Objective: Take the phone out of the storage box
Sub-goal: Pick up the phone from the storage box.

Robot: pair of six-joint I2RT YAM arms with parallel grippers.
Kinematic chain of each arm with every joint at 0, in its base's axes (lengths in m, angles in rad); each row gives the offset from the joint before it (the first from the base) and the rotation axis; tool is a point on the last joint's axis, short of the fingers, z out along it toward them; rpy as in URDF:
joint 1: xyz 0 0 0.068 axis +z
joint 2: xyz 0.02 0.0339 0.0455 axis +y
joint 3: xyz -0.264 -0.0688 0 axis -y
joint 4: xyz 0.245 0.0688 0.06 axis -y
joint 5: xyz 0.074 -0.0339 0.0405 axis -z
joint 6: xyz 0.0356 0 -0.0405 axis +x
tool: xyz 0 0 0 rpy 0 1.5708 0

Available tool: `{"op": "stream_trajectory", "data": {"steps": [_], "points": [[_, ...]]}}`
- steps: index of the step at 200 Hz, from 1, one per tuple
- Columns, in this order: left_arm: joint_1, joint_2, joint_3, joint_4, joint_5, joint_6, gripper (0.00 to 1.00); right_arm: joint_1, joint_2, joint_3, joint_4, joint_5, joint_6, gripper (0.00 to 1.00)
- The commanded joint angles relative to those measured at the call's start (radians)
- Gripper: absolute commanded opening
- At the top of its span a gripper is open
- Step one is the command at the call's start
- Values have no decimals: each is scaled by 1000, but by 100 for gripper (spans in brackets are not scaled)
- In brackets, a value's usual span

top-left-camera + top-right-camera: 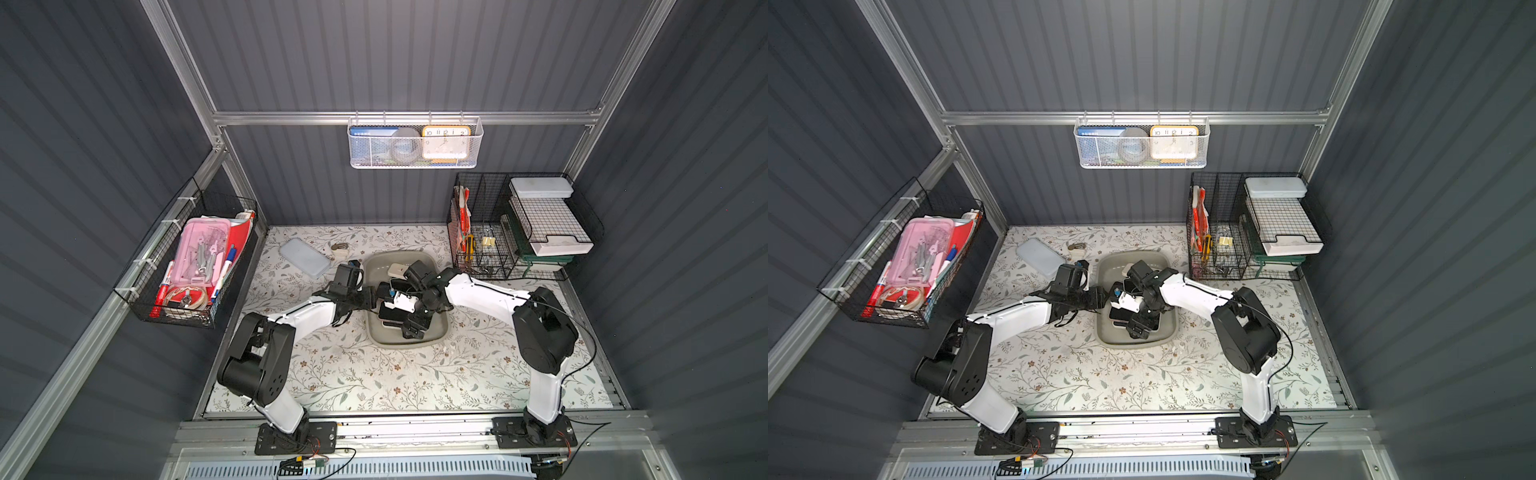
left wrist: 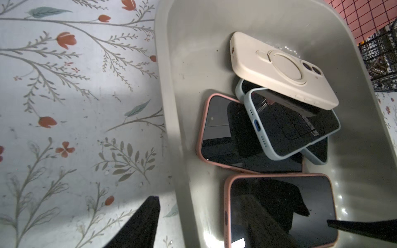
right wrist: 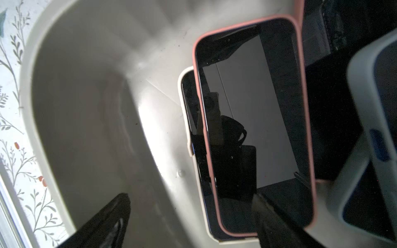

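A storage box [image 1: 415, 338] on the floral desk [image 1: 374, 374] holds a heap of phones [image 2: 290, 124]. The right fingers [image 3: 103, 223] are spread open, one over the box floor and one over a pink-cased phone [image 3: 253, 107]. The left fingers [image 2: 139, 223] are also spread, straddling the box's wall.

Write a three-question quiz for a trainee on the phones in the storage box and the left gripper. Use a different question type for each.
1. Multiple choice: the cream-cased phone in the storage box lies
A) screen up
B) back up, camera lenses showing
C) out on the table
2. True or false: the left gripper is shut on a phone.
3. Count: how many pink-cased phones show in the left wrist view?

Key: 1 B. 2 False: its fingers stand wide apart, one outside the box wall. 3 Two.
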Motion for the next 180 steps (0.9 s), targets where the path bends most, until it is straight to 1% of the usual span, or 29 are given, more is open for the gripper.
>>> {"op": "stream_trajectory", "data": {"steps": [1,51,78,116,138,180], "points": [[-3,20,28,-2,22,-8,66,-14,27,38,-2,-40,-48,93],[-3,44,42,-6,24,-6,67,-40,44,14,74,-32,-78,96],[-3,54,52,-15,22,-2,67,-48,56,24,96,-2,-92,99],[-3,64,64,-19,24,-2,67,-54,83,51,78,-5,-109,99],[-3,65,68,-21,25,-2,67,-65,112,68,60,-32,-124,99],[-3,62,70,-33,21,4,67,-74,132,70,74,-39,-127,99]]}}
